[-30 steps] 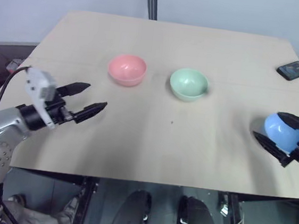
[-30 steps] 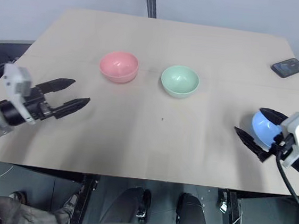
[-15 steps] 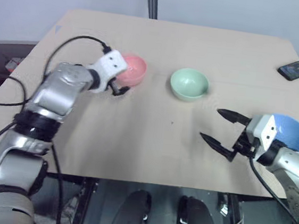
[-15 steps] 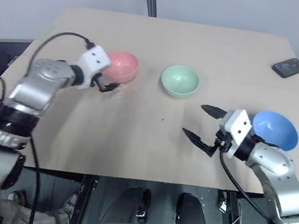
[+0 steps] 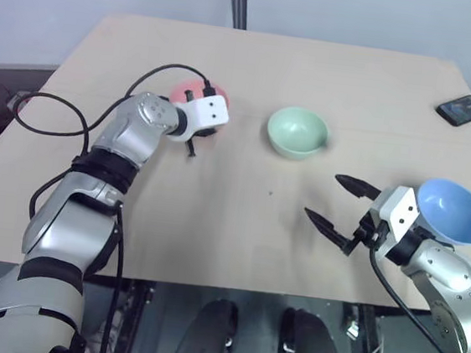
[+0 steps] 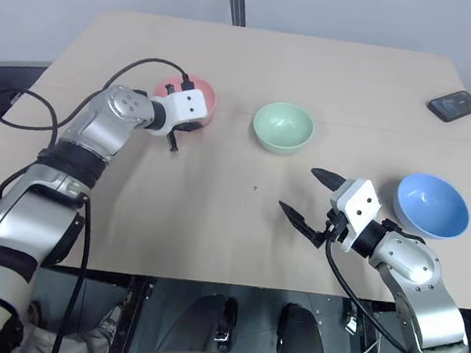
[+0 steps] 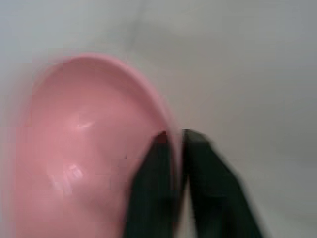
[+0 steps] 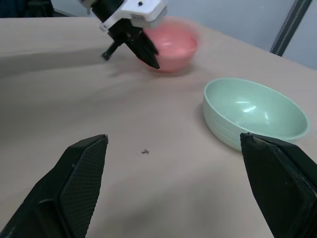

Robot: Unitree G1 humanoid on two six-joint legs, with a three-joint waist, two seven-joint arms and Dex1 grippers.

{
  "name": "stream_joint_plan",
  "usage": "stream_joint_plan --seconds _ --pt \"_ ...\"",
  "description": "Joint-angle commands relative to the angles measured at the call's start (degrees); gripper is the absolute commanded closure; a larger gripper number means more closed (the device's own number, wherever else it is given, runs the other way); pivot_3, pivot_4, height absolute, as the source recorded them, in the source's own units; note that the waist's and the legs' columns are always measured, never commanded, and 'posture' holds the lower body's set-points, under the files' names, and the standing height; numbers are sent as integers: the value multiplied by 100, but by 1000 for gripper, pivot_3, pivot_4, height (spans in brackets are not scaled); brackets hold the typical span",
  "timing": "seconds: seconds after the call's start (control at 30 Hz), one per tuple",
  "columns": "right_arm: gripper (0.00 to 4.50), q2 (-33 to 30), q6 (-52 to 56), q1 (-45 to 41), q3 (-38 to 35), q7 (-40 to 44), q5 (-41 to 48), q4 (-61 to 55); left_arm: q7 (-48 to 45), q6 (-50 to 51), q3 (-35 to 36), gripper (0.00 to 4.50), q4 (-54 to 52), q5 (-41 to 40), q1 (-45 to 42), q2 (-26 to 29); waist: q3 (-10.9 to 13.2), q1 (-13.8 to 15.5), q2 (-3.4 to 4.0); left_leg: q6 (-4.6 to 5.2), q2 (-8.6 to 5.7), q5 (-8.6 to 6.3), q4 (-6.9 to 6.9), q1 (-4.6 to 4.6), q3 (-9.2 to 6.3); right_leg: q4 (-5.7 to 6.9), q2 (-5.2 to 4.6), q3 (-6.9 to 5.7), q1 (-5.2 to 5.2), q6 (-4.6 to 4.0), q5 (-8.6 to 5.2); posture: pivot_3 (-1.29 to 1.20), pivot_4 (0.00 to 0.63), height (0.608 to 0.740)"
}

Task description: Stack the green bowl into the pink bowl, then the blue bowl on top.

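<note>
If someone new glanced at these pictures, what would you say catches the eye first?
The left gripper, shut on the rim of the pink bowl at the table's far left. Next, the open right gripper hovering over bare table, between the green bowl and the blue bowl at the right edge.

No readable text, label, brand or number appears on anything here.

On the table (image 5: pixel 213 225), the pink bowl (image 6: pixel 203 97) sits left of the green bowl (image 5: pixel 297 132), the blue bowl (image 5: pixel 451 212) nearer right.
</note>
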Motion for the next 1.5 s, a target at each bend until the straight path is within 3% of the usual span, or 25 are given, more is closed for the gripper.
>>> stream_joint_plan --seconds 0.03,0.37,0.63,0.73,0.83,1.07,1.27,1.5 --pt "0 -13 -177 66 -190 -83 -28 -267 -536 -222 242 4226 -362 -185 -36 51 0 1 0 0 0 0 0 1 0 0 0 0 0 0 0 0 150 740" --pt "0 11 -352 374 -380 -265 -162 -347 -3146 -376 722 4226 -3670 -2265 1282 594 0 5 1 1 5 -1 2 2 0 1 -4 6 1 -2 1 0 150 740" --pt "0 -30 -228 288 -342 -321 -188 -216 -3448 -851 301 4226 -3493 -2062 1481 159 -4 3 5 6 1 -3 15 14 0 27 -3 8 7 -2 0 0 150 740" --pt "0 -81 -171 202 -305 -261 -191 -119 -3587 -558 306 4226 -3435 -2184 1469 80 -3 0 5 6 0 -3 16 14 1 28 -2 10 6 -2 -1 0 150 740" --pt "0 -169 -232 -12 -203 -161 -334 138 -3592 -391 391 3188 -3551 -2252 1514 117 -3 -6 5 7 1 -4 16 14 2 27 -1 12 5 -2 -1 0 150 740" --pt "0 -433 -850 -1322 162 35 -1169 1719 -3075 471 1077 10 -4247 -2702 1936 322 -2 -36 7 13 3 -7 17 16 6 28 1 18 3 -2 -1 0 150 740" --pt "0 -635 -2311 -3312 1031 984 -2030 4016 -1863 1254 2786 10 -5122 -3811 3114 257 -1 -137 8 3 7 -2 16 14 11 33 1 28 -9 -2 -1 0 150 740" --pt "0 -18 -4092 -4969 1979 1854 -2716 6597 -1275 1841 3621 10 -5885 -4347 4252 560 2 -166 7 1 8 -1 10 14 17 31 0 31 -14 -3 0 0 150 740"
